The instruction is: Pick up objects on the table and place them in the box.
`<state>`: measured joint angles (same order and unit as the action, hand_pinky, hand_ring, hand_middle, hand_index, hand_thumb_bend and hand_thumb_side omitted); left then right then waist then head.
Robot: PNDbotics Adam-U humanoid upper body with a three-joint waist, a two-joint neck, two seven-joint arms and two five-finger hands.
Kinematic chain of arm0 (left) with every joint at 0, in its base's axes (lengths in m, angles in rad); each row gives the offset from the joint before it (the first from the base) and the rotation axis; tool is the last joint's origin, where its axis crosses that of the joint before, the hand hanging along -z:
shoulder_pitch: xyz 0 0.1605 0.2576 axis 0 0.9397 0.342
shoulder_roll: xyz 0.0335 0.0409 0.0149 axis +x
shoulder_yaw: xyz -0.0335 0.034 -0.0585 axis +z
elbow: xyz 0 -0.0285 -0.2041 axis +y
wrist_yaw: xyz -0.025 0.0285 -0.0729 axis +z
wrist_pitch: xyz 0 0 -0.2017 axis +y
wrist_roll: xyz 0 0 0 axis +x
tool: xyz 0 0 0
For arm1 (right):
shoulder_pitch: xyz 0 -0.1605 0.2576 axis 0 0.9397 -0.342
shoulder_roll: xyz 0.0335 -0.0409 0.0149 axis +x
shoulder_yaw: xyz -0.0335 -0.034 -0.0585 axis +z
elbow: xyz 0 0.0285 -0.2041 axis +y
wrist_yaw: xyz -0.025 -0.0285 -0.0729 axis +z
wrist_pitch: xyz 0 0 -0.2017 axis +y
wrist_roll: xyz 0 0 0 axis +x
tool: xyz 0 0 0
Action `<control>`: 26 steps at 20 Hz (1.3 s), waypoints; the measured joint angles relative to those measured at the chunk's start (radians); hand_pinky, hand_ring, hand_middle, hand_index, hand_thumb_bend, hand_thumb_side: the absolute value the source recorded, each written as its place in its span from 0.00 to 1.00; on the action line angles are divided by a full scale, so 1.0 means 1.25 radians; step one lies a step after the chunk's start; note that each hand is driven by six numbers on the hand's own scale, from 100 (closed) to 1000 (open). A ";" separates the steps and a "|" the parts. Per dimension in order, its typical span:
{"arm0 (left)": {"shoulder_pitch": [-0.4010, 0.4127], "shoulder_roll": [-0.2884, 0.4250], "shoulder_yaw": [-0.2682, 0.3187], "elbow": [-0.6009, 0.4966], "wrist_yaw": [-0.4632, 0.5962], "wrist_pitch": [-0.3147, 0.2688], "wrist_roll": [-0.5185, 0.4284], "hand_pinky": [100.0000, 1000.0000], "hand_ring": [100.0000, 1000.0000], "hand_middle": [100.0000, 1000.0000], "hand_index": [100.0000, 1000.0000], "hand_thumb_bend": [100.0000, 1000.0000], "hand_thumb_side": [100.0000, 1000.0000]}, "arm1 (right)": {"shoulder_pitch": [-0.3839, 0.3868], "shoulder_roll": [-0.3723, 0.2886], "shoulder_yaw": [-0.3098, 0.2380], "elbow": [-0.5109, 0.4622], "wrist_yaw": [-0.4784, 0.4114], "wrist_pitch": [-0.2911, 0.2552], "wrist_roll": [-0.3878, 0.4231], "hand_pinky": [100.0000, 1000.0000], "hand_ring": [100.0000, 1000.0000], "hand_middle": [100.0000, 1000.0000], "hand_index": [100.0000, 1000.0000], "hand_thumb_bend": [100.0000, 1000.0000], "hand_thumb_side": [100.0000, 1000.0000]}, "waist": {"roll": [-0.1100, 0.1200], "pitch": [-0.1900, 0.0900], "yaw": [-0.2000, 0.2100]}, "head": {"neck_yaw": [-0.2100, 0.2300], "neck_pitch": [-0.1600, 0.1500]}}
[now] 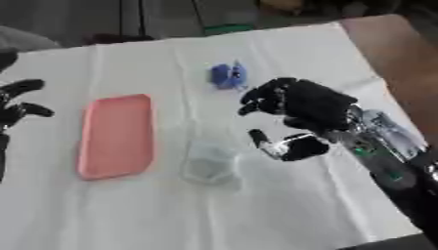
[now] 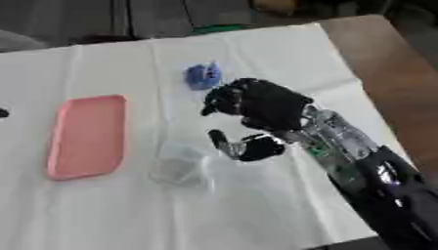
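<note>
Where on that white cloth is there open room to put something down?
The near stretch of white cloth, below the pink flat tray and clear plastic cup, is bare. It is crowded around the right hand, close to the small blue object.

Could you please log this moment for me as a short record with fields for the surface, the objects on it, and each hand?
surface: white cloth over a brown table
pink tray: lies flat, left of centre
clear container: stands just right of the tray
blue object: small, far side of the cloth
right hand: hangs between blue object and container, fingers partly curled, holding nothing
left hand: at the left edge, fingers extended
</note>
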<state>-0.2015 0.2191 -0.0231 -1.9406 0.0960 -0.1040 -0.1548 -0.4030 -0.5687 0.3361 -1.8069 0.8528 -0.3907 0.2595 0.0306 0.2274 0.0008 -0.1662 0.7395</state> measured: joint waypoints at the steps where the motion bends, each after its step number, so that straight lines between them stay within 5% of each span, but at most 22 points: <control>1: 0.000 0.000 0.000 0.000 0.000 0.000 0.000 0.54 0.76 0.93 0.94 0.07 0.87 | 0.001 0.000 -0.002 -0.007 -0.016 0.006 0.012 0.70 0.72 0.75 0.79 0.00 0.88 | 0.000 -0.001 0.000 | 0.000 0.000; 15: 0.001 0.000 0.001 0.000 0.000 0.000 0.000 0.54 0.75 0.93 0.94 0.07 0.87 | 0.003 0.000 0.008 -0.027 -0.110 0.028 0.119 0.72 0.75 0.78 0.84 0.05 0.95 | -0.001 -0.007 -0.002 | -0.009 0.000; 16: 0.001 0.000 0.001 0.000 0.000 0.000 0.000 0.54 0.76 0.93 0.94 0.07 0.87 | 0.002 0.000 0.008 -0.027 -0.110 0.027 0.128 0.77 0.82 0.83 0.86 0.17 0.97 | -0.001 -0.007 -0.002 | -0.009 0.000; 20: 0.001 0.001 0.001 0.000 -0.001 0.001 -0.002 0.54 0.75 0.93 0.94 0.07 0.87 | 0.000 0.001 0.010 -0.035 -0.083 0.021 0.178 0.85 0.89 0.91 0.80 0.21 0.99 | -0.002 -0.008 -0.004 | -0.012 0.000; 21: 0.001 0.001 0.001 0.000 -0.001 0.001 -0.002 0.54 0.76 0.93 0.95 0.07 0.87 | -0.001 0.002 0.013 -0.037 -0.070 0.019 0.190 0.95 0.96 0.96 0.76 0.24 1.00 | -0.002 -0.008 -0.005 | -0.013 0.000; 26: 0.002 0.001 0.001 0.000 -0.001 0.002 -0.005 0.54 0.75 0.93 0.95 0.07 0.87 | -0.005 0.010 0.021 -0.036 0.002 0.003 0.225 1.00 1.00 1.00 0.74 0.24 1.00 | -0.002 -0.008 -0.006 | -0.017 0.000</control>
<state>-0.1987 0.2198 -0.0213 -1.9403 0.0952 -0.1019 -0.1611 -0.4096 -0.5556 0.3629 -1.8524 0.8550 -0.3874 0.5405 0.0287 0.2168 -0.0061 -0.1869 0.7396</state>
